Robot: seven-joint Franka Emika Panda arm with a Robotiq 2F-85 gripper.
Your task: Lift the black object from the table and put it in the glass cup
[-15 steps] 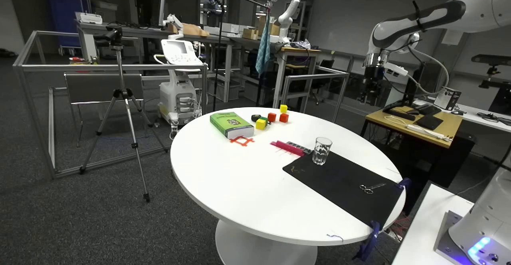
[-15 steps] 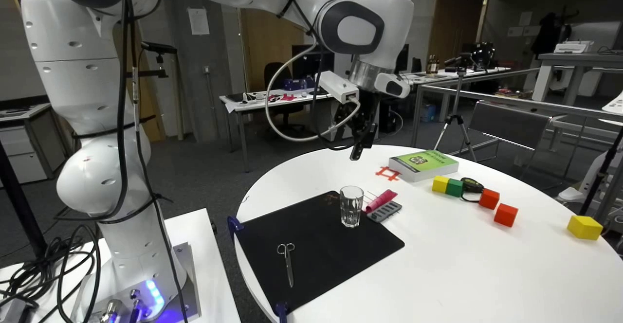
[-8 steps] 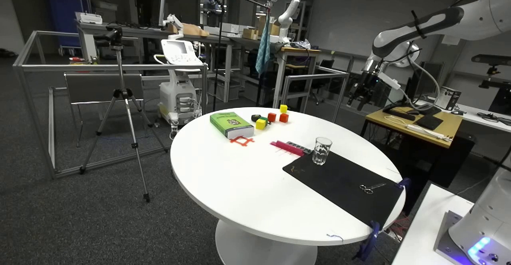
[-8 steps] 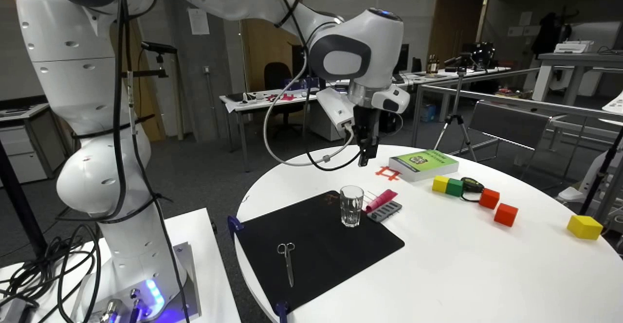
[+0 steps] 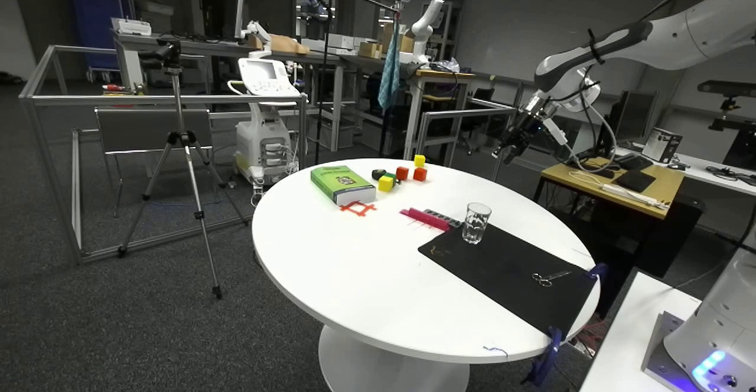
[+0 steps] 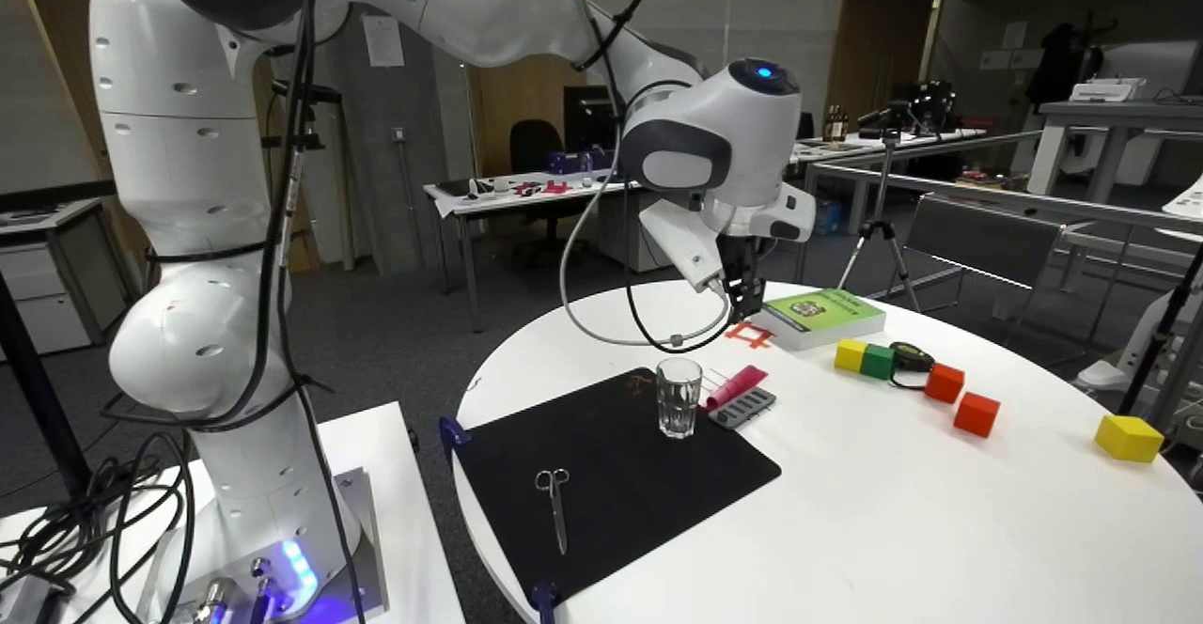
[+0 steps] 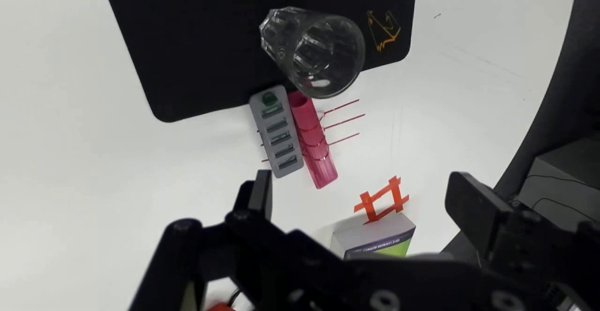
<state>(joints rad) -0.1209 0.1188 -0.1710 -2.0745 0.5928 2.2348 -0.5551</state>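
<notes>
The glass cup stands upright on the black mat near its inner corner; it also shows in an exterior view as the clear cup and in the wrist view as the cup. Beneath everything lies the round white table. No black object of a stick-like kind is visible in any view; the black object lies on the table beside the green block. My gripper hangs tilted above the table's far part, beyond the cup, its fingers wide apart with nothing between them. It also appears in both exterior views as the dark gripper and gripper.
Scissors lie on the black mat, which blue clamps hold at the edge. Beside the cup sit a pink holder and a grey slotted strip. Further off are a green book, a tape measure and several coloured blocks.
My arm has swung lower and further over the table, and the gripper has tilted as it moved. The cup and the other table things have stayed put. The jaws remain wide.
</notes>
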